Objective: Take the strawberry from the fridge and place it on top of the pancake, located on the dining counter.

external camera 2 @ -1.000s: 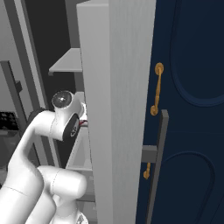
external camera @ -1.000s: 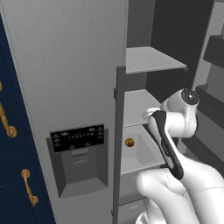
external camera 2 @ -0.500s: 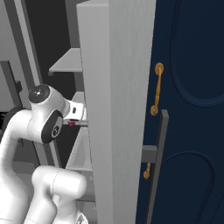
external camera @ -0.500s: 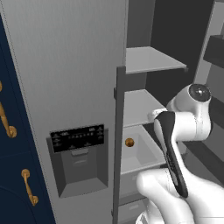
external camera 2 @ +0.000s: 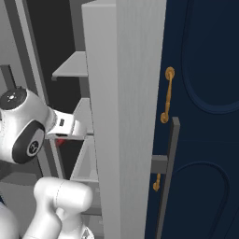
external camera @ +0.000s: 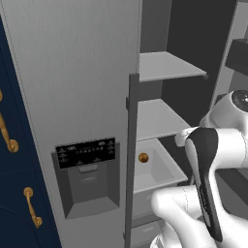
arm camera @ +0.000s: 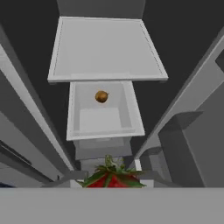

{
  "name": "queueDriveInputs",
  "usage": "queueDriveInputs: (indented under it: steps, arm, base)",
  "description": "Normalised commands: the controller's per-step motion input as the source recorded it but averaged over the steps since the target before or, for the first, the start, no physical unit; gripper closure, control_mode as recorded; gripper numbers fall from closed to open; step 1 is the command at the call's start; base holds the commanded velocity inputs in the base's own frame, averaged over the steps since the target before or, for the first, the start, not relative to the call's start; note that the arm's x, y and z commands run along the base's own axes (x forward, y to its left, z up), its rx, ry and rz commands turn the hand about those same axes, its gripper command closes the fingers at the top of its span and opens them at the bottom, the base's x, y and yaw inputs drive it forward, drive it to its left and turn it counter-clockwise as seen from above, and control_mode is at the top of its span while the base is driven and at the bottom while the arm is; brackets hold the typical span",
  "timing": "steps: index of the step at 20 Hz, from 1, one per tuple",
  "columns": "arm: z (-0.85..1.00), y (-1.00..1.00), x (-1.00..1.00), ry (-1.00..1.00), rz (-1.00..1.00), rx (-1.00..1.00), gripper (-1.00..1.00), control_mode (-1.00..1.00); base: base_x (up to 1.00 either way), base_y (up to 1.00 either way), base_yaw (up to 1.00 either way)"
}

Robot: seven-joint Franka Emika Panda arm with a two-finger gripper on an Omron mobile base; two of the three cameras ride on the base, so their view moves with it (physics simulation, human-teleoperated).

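Gripper [arm camera: 113, 183] clamped shut on the strawberry [arm camera: 112, 177]; arm has drawn back from the fridge [external camera: 72, 97] shelves. Berry retrieved, carry to pancake pending.

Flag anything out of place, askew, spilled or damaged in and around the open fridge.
Nothing stands out. The fridge shelves sit level and unspilled, the orange-brown ball rests loose in the white drawer, and the strawberry sits in the shut gripper, clear of the shelves.

Strawberry [arm camera: 113, 178] red, green-leafed, off shelves, before open grey fridge [external camera: 72, 97].
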Motion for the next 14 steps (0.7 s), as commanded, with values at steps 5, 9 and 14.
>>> queueDriveInputs:
  steps: [5,9,14]
  arm:
    - [0.15,0.18,-0.72,0.00,0.00,0.00,1.00,-1.00]
    - [0.01,0.04,-0.44,0.00,0.02,0.05,1.00,-1.00]
    - [0.13,0.05,-0.10,0.01,0.01,0.07,1.00,-1.00]
  base:
    - [0.00,0.00,0.00]
    - [0.00,0.00,0.00]
    - [0.00,0.00,0.00]
